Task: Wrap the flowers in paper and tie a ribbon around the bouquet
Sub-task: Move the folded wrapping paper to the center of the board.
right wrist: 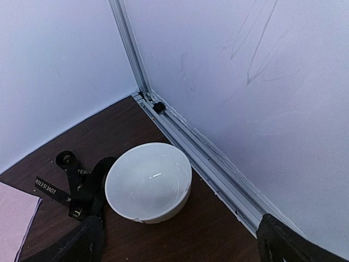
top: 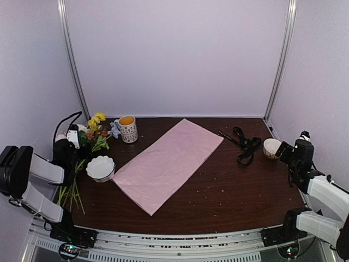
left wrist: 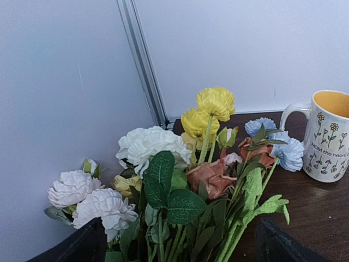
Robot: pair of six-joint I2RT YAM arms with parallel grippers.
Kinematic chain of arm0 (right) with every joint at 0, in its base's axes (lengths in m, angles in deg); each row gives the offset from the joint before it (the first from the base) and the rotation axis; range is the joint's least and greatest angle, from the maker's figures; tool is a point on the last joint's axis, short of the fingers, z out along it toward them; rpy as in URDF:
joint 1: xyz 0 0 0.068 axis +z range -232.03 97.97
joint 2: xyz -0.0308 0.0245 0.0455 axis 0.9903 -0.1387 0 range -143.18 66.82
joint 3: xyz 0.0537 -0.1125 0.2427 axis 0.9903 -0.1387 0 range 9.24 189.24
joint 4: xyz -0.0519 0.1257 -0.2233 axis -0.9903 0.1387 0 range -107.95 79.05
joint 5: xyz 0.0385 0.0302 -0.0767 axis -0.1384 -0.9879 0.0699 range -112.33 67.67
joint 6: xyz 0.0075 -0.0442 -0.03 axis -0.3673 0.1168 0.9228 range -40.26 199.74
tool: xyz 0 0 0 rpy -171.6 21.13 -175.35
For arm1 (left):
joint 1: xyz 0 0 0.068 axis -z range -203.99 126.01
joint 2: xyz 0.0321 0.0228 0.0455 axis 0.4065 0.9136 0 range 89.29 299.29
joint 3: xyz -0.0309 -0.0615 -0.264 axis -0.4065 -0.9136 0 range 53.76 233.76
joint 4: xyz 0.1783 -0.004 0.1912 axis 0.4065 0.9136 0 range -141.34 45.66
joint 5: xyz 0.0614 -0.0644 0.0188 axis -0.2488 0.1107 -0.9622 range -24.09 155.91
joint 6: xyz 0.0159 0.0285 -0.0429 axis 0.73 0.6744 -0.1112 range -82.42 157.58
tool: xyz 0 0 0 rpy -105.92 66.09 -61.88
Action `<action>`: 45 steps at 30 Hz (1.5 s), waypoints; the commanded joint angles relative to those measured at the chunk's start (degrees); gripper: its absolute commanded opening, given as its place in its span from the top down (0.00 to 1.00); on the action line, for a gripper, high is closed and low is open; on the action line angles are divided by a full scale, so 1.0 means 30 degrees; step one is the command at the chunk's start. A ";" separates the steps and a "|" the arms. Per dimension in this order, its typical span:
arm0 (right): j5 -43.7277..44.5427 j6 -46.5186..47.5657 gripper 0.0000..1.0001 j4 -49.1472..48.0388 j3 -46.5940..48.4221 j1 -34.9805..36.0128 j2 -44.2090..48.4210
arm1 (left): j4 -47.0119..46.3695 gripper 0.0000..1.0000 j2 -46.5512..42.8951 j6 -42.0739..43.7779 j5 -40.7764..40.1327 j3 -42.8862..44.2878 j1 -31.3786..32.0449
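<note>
Flowers [left wrist: 185, 185] not yet grasped: left gripper [left wrist: 180, 245] is spread wide above the flowers at the worktop's [top: 229, 196] left edge. Paper [top: 169, 164] is laid flat mid-worktop, ribbon [top: 245, 146] at right. Right gripper [right wrist: 182, 243] is held wide, empty. Stems likely to be clamped next.

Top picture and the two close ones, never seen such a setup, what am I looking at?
Two robot arms are bolted at the near edge of the table. The top picture looks down from behind them; the other two come from wrist cameras. On the table lie pink paper, a black ribbon, a mug, a scalloped bowl, a plain bowl and flowers. The left gripper stands open above the flowers; the right gripper, open too, faces the plain bowl. Nothing is held.
</note>
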 commanded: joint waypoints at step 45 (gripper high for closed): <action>-0.3782 -0.5270 0.18 1.0984 1.0880 1.9001 -0.6393 | 2.1884 0.34 -0.4839 -1.3464 0.2371 0.3931 1.2350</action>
